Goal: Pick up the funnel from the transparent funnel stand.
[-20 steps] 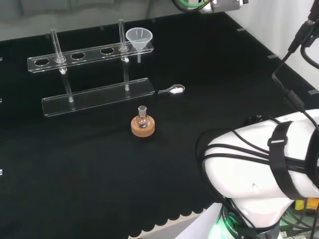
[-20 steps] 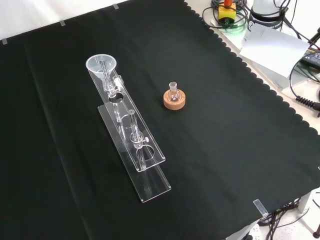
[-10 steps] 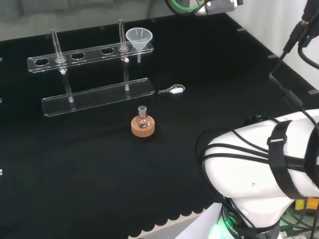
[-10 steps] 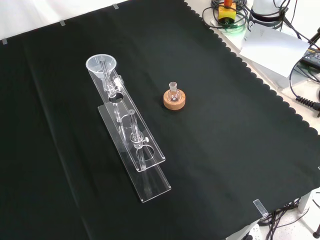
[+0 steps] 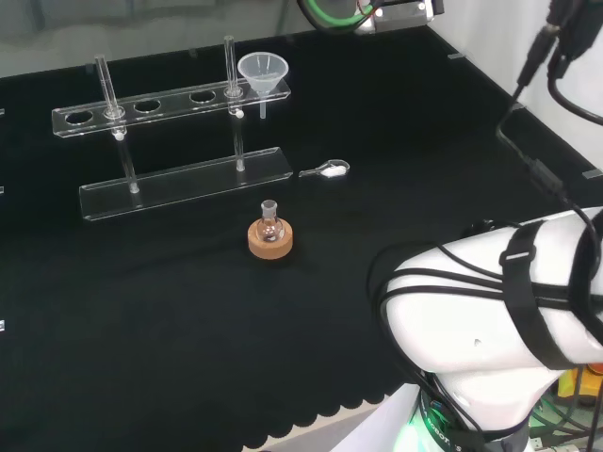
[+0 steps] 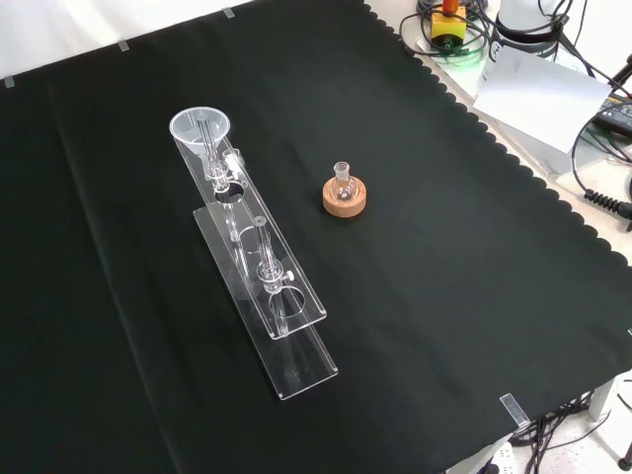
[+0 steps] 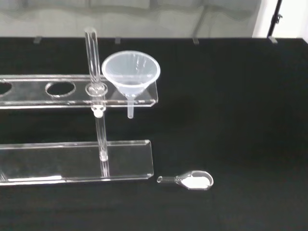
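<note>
Still seated, the funnel (image 5: 263, 72) sits upright in the end hole of the transparent funnel stand (image 5: 170, 99), at the rack's right end in the head view, spout pointing straight down through the upper bar. Translucent whitish cone, wide rim up, short stem; the wrist view looks at it head-on, so it lies ahead of the palm. Can't tell whether the hand is open or closed.
</note>
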Controlling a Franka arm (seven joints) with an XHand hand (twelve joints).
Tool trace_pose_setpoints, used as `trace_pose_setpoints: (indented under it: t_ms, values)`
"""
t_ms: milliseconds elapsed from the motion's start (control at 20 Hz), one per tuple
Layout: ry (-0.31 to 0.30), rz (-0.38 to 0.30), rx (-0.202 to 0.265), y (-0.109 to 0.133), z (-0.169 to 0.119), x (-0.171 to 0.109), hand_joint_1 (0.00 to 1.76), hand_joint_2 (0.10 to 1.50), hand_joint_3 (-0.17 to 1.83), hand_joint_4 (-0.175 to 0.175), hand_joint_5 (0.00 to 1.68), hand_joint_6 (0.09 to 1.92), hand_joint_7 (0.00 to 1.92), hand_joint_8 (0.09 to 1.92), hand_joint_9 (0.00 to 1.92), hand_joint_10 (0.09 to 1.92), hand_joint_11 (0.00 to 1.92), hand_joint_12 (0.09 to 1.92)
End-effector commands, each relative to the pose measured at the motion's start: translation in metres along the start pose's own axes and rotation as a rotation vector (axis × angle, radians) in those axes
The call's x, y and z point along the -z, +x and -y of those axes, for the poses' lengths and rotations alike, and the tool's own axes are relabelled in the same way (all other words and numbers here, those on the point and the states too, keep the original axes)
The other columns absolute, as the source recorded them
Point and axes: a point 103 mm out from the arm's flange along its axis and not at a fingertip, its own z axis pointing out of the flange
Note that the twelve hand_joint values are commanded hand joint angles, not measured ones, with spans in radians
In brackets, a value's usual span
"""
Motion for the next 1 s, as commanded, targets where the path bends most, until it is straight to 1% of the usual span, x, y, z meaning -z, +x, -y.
trace_pose_setpoints:
  t_ms: [50, 250, 300, 350, 500, 650, 800, 950, 1000]
  values:
    - [0.041, 0.011, -0.036, -0.013, -0.046, -0.022, 0.00, 1.22, 0.38, 0.029, 0.25, 0.09, 0.05, 0.53, 0.21, 0.63, 0.02, 1.37]
    - [0.073, 0.009, -0.014, -0.022, -0.083, -0.036, 0.01, 1.22, 0.37, 0.027, 0.25, 0.09, 0.06, 0.53, 0.22, 0.63, 0.02, 1.38]
    - [0.080, 0.009, -0.018, -0.024, -0.091, -0.041, 0.01, 1.22, 0.36, 0.027, 0.25, 0.09, 0.07, 0.53, 0.22, 0.63, 0.02, 1.38]
    - [0.090, 0.009, -0.011, -0.025, -0.100, -0.046, 0.02, 1.21, 0.36, 0.027, 0.25, 0.09, 0.07, 0.53, 0.22, 0.63, 0.03, 1.38]
    - [0.122, 0.019, 0.024, -0.023, -0.126, -0.059, 0.04, 1.20, 0.34, 0.025, 0.25, 0.09, 0.08, 0.53, 0.22, 0.63, 0.03, 1.38]
    - [0.143, 0.027, 0.040, -0.021, -0.149, -0.070, 0.07, 1.19, 0.33, 0.023, 0.24, 0.09, 0.08, 0.53, 0.22, 0.63, 0.03, 1.39]
    - [0.162, 0.027, 0.055, -0.020, -0.161, -0.080, 0.08, 1.18, 0.32, 0.021, 0.24, 0.09, 0.09, 0.53, 0.22, 0.63, 0.02, 1.39]
    - [0.183, 0.028, 0.060, -0.016, -0.168, -0.087, 0.11, 1.16, 0.31, 0.019, 0.23, 0.09, 0.09, 0.53, 0.23, 0.63, 0.02, 1.40]
    - [0.188, 0.029, 0.070, -0.014, -0.169, -0.089, 0.13, 1.14, 0.30, 0.019, 0.23, 0.09, 0.09, 0.53, 0.23, 0.63, 0.01, 1.40]
